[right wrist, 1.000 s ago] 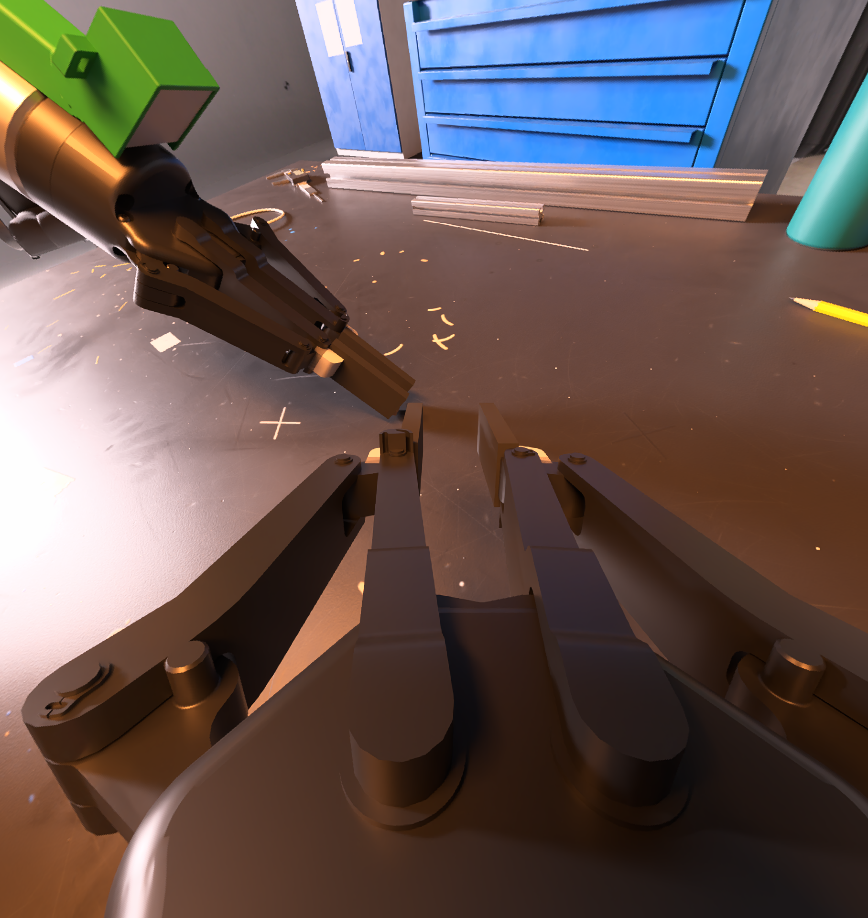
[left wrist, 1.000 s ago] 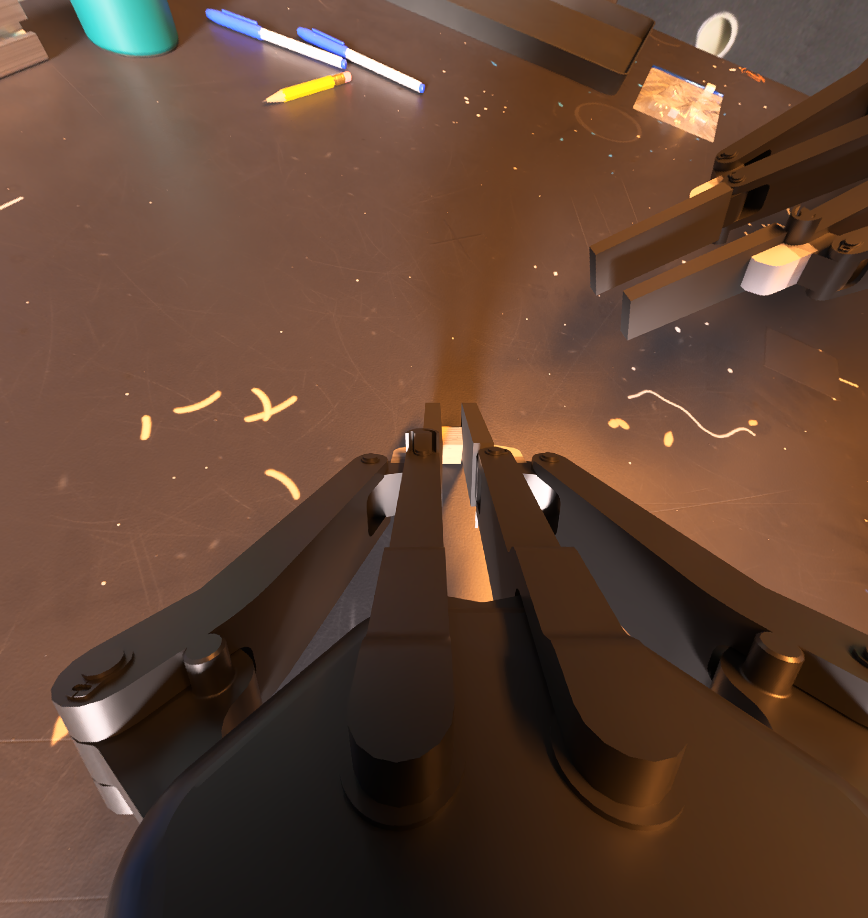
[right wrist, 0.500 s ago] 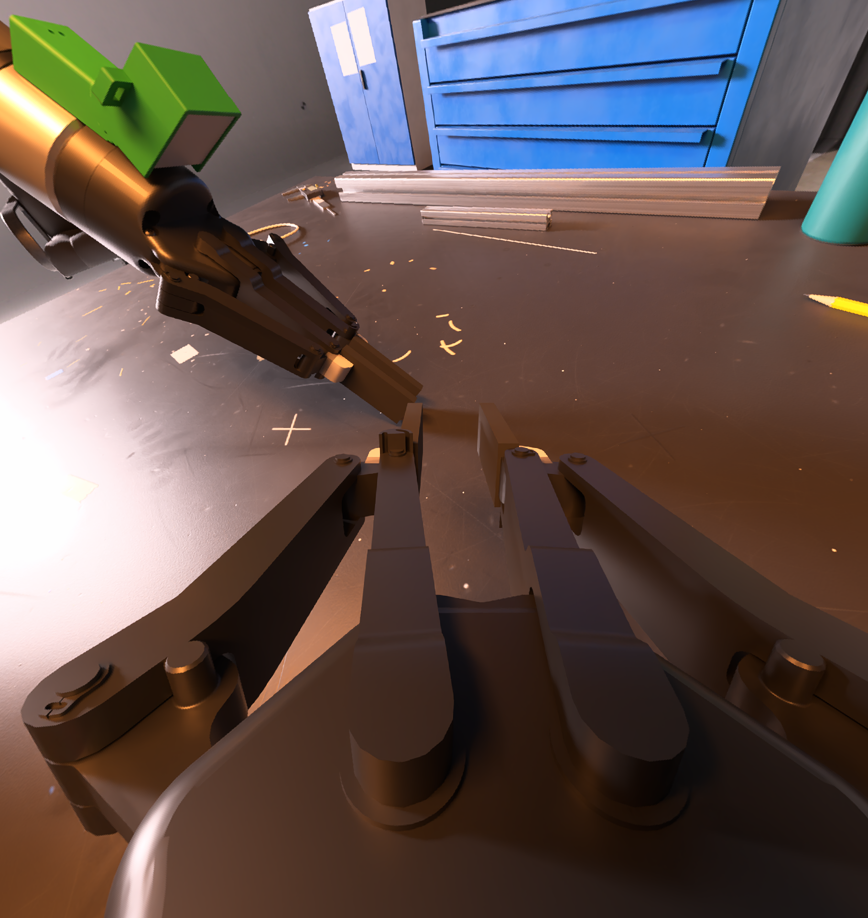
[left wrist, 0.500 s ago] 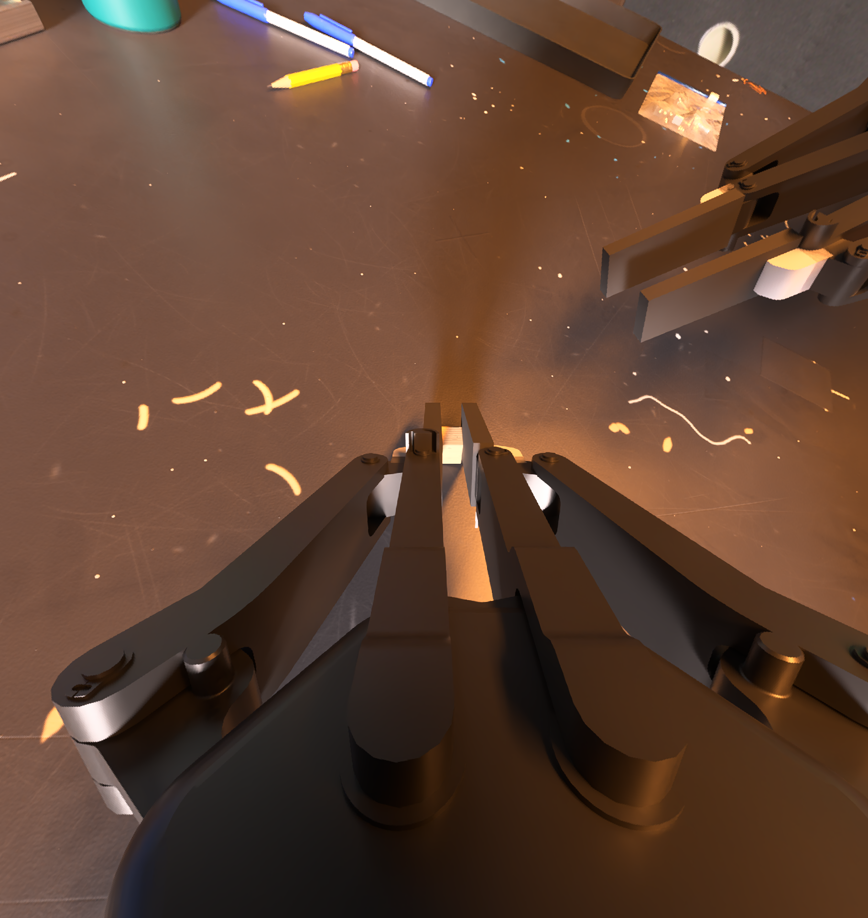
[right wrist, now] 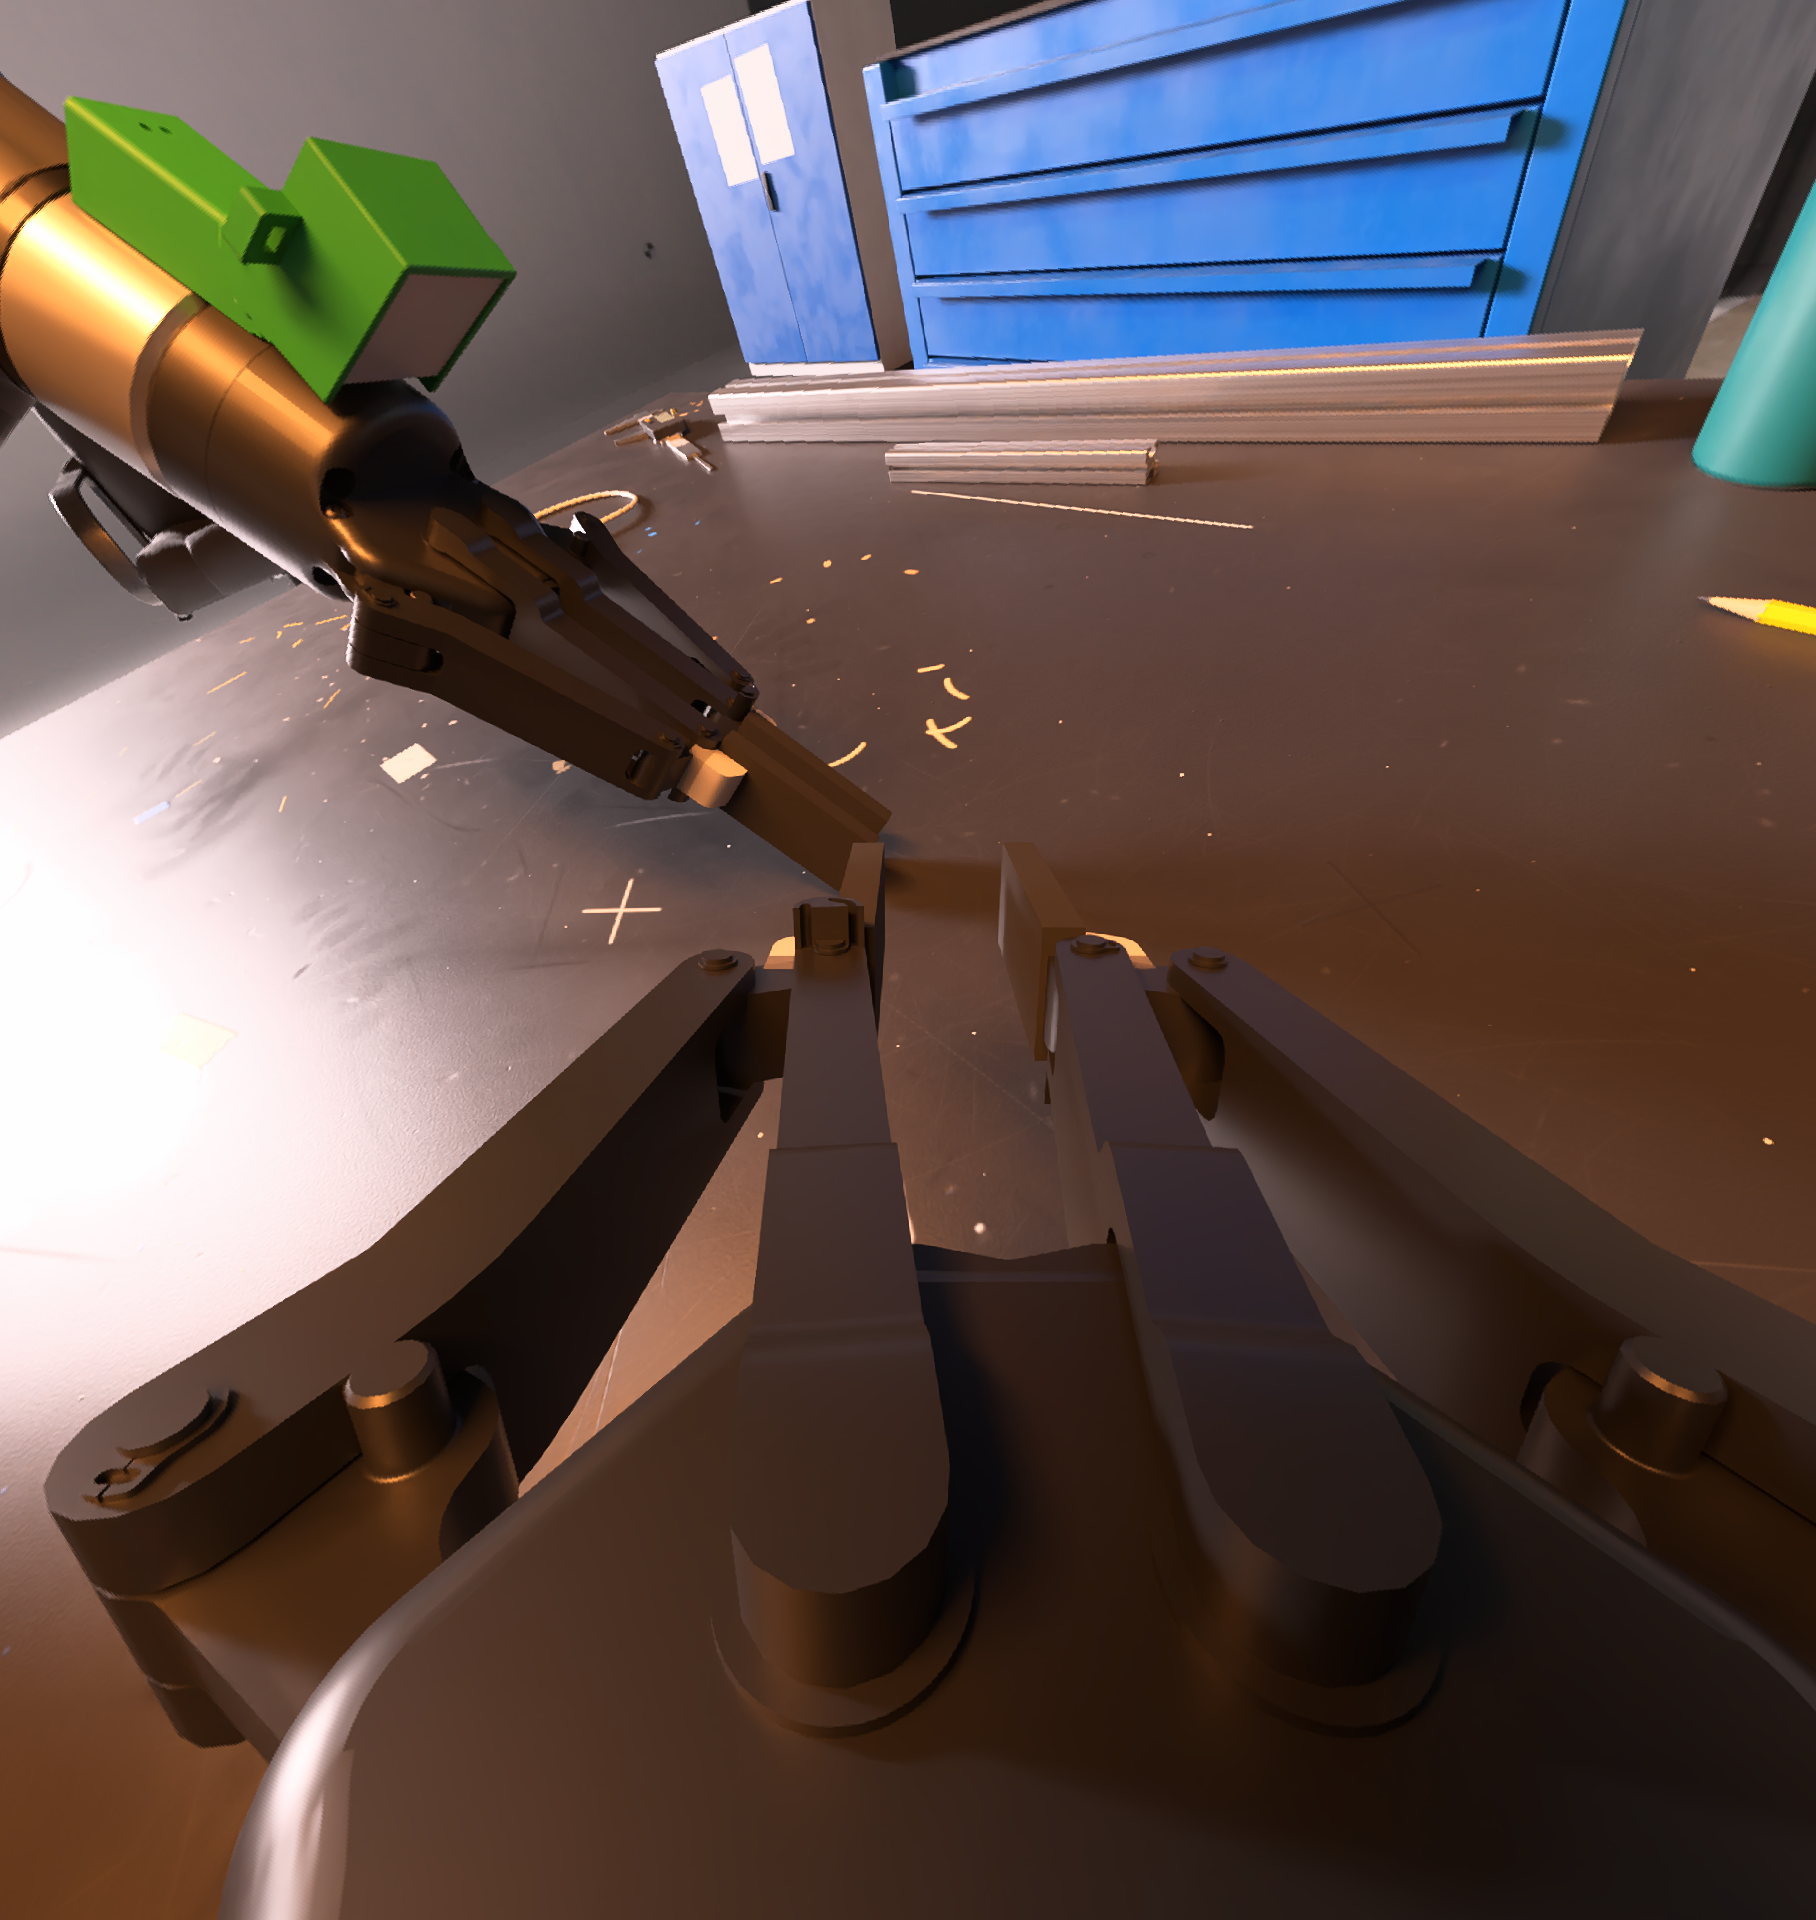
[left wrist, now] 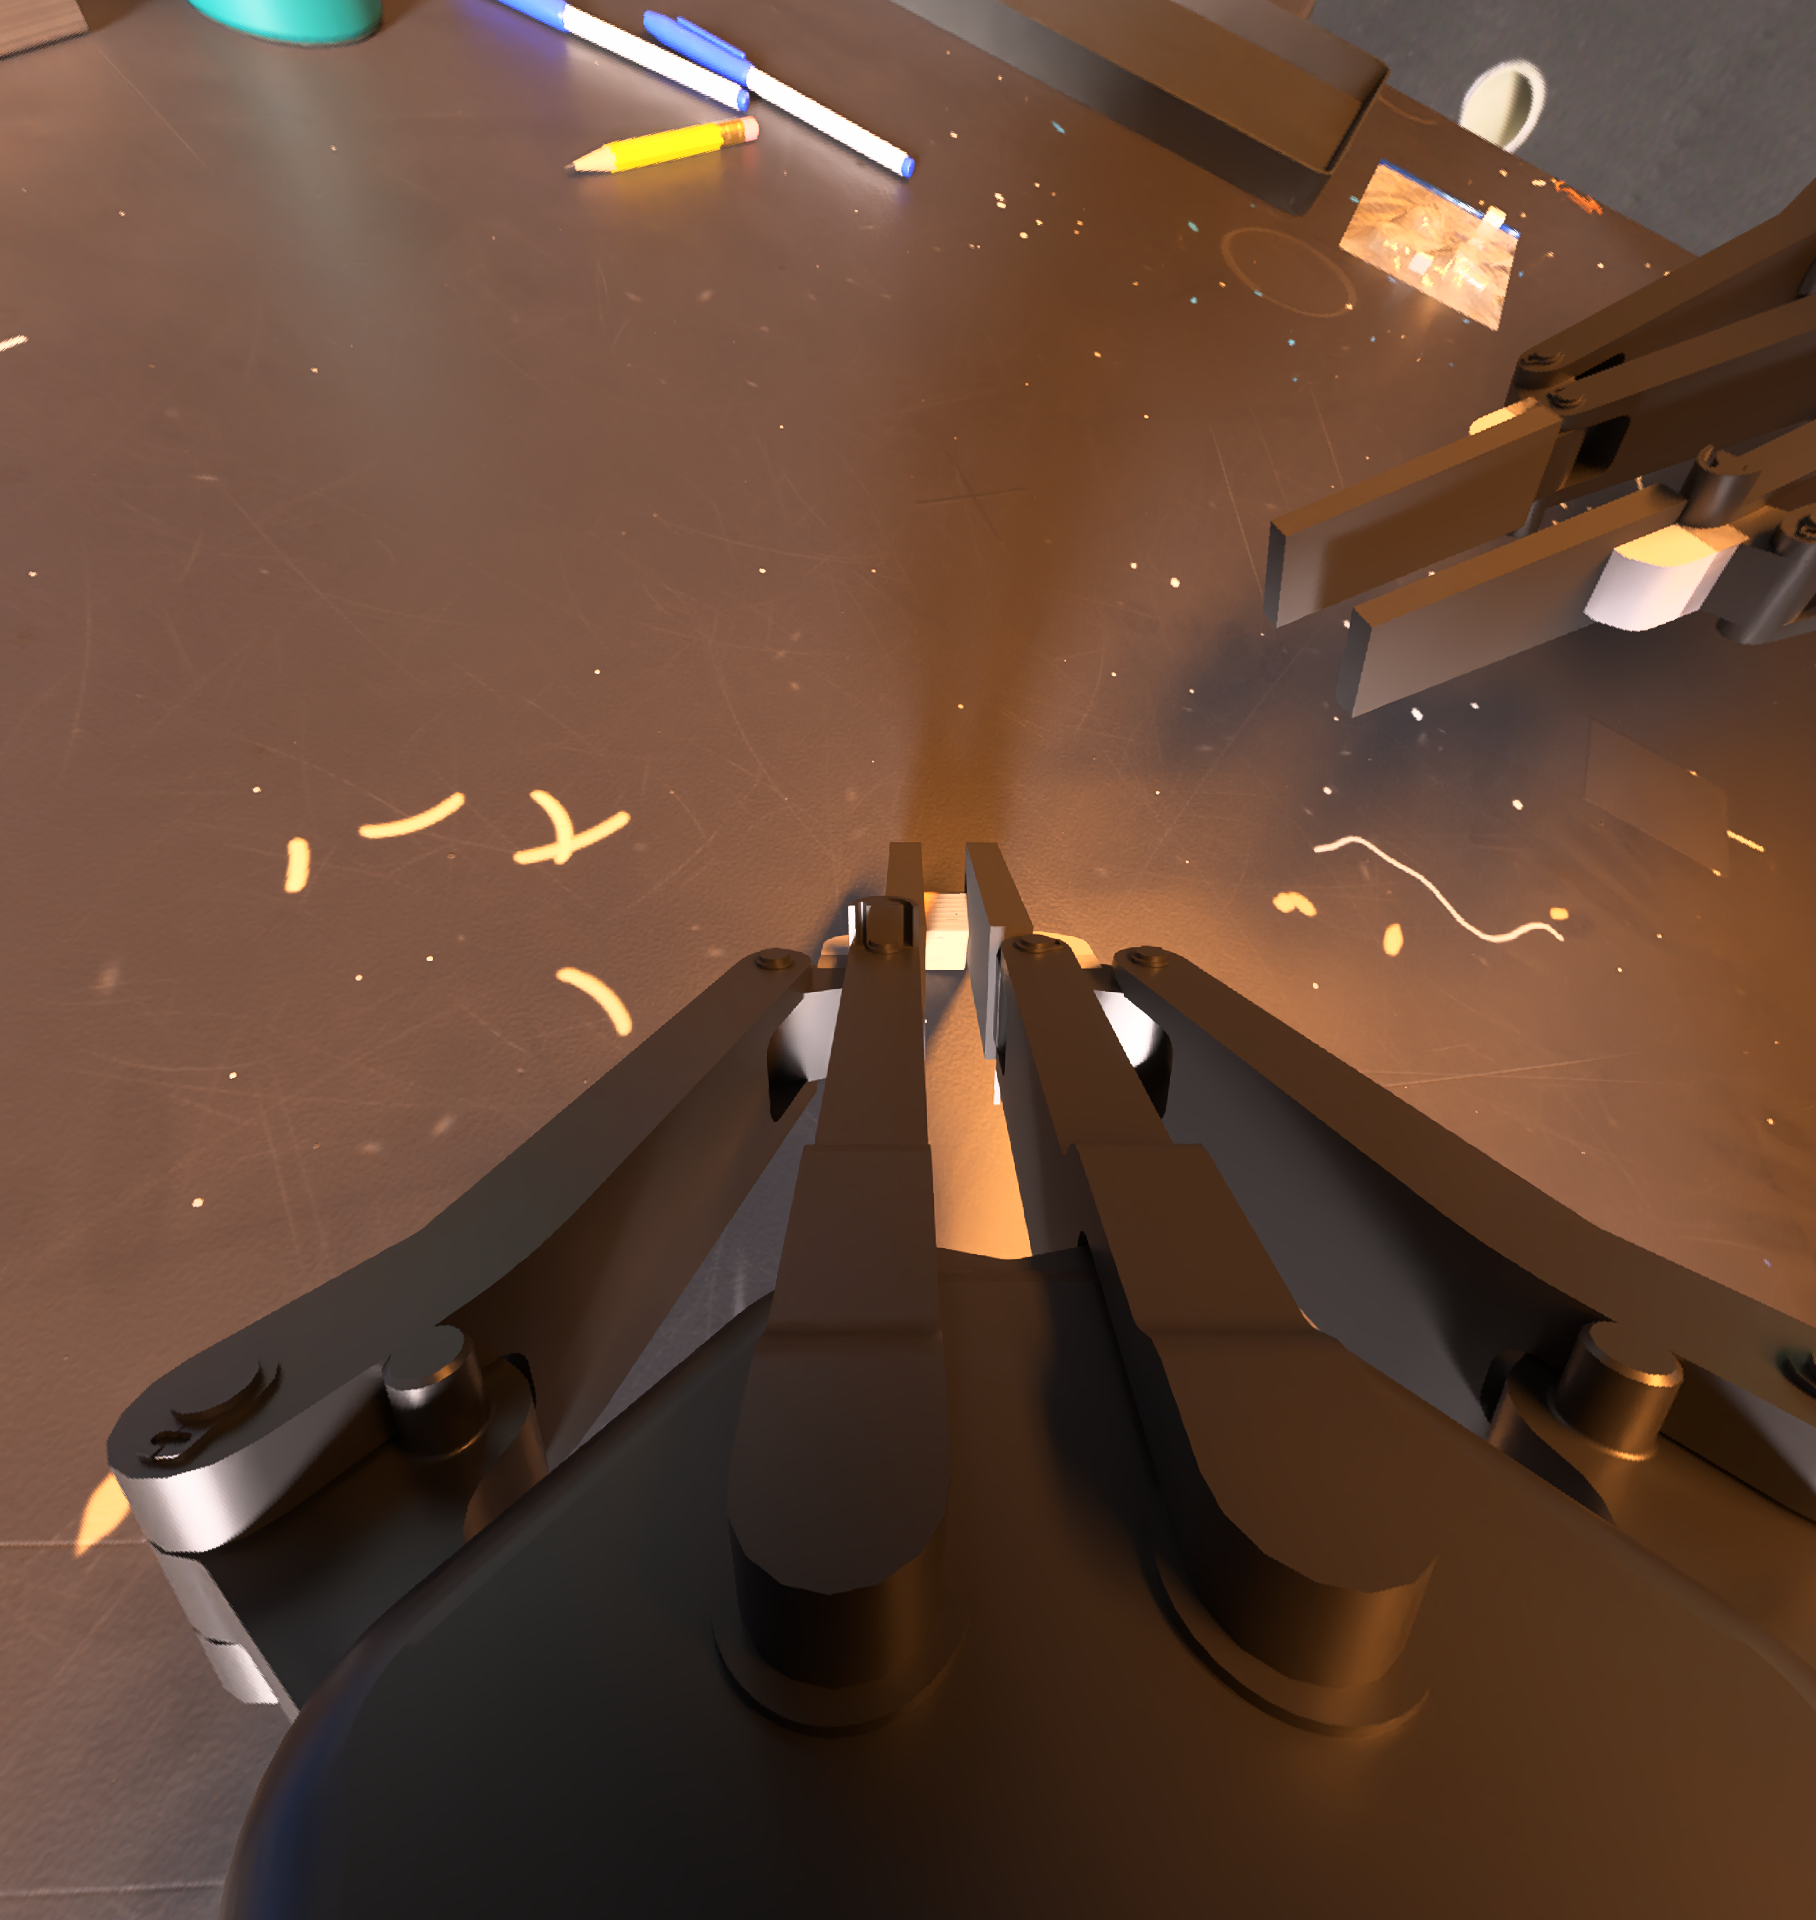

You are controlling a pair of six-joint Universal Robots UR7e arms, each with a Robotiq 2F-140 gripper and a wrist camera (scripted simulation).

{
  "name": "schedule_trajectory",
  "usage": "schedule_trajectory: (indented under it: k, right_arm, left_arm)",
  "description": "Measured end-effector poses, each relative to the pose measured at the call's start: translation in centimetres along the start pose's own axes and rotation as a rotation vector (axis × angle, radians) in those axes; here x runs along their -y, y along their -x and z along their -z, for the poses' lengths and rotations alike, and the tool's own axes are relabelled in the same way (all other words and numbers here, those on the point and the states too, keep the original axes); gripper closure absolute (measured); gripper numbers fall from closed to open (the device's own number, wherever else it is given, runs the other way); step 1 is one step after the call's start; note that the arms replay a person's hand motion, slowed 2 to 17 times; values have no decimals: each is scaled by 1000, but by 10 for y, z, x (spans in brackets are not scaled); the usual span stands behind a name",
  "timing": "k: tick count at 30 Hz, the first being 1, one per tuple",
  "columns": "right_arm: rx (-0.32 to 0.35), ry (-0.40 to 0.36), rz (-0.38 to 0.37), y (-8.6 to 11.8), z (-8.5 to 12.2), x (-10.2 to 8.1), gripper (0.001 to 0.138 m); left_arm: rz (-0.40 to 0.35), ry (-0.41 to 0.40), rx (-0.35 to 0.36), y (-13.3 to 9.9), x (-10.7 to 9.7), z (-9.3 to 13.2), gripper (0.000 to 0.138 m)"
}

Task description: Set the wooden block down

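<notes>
The wooden block (left wrist: 943, 928) is a small pale piece pinched between the fingers of my left gripper (left wrist: 943, 868), close over the brown table (left wrist: 571, 520). Most of the block is hidden by the fingers, and I cannot tell whether it touches the table. My right gripper (right wrist: 940, 873) is open with nothing between its fingers. In the left wrist view the right gripper (left wrist: 1314, 634) hovers to the upper right of the block. In the right wrist view the left gripper (right wrist: 852, 842) comes in from the left, its tip beside my right gripper's left finger.
A teal cup (left wrist: 280, 16), two blue-and-white markers (left wrist: 675, 68) and a yellow pencil (left wrist: 665, 145) lie at the far side. A dark slab (left wrist: 1174, 94) and a picture card (left wrist: 1429, 249) lie far right. Metal profiles (right wrist: 1174, 400) line the table edge before blue cabinets (right wrist: 1195, 187).
The left gripper's tip has crept a little closer to the right gripper's left finger. The block stays pinched in the left gripper. The right gripper's opening is unchanged.
</notes>
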State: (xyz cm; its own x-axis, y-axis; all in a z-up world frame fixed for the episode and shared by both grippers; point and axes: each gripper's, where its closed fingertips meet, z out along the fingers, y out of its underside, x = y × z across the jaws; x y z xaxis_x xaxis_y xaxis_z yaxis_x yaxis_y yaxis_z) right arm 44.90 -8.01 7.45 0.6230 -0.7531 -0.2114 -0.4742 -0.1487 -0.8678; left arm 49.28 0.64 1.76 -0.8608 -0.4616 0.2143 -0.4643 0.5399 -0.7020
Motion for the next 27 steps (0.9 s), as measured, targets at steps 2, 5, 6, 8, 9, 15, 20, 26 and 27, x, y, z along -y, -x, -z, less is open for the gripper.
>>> schedule_trajectory:
  k: [2, 5, 6, 8, 9, 15, 20, 26, 27]
  right_arm:
    - [2, -1, -5, 0, 0, 0, 109]
    - [5, -2, -11, -1, 0, 0, 109]
    - [5, -2, -13, -1, 0, 0, 109]
    - [7, -4, -16, -1, 0, 0, 109]
    - [8, -4, -18, -1, 1, 1, 109]
    - [10, -6, -23, -1, 1, 1, 109]
    - [12, -4, -23, -1, 1, 1, 109]
    - [13, -1, -19, -1, 0, 0, 110]
    - [13, 0, -18, 0, 0, 0, 110]
  left_arm:
    - [2, 0, -1, 0, 0, 0, 127]
    - [5, 0, -3, 0, 0, 0, 127]
    - [5, 0, -4, 0, 0, 0, 127]
    - [6, -1, -4, 0, 0, 0, 127]
    - [6, -1, -4, 0, 0, 0, 127]
    - [6, -1, -3, 1, 0, 0, 127]
    - [5, -1, 0, 1, 0, 0, 127]
    - [3, -1, 3, 1, 0, 0, 127]
    - [3, -1, 3, 1, 0, 0, 127]
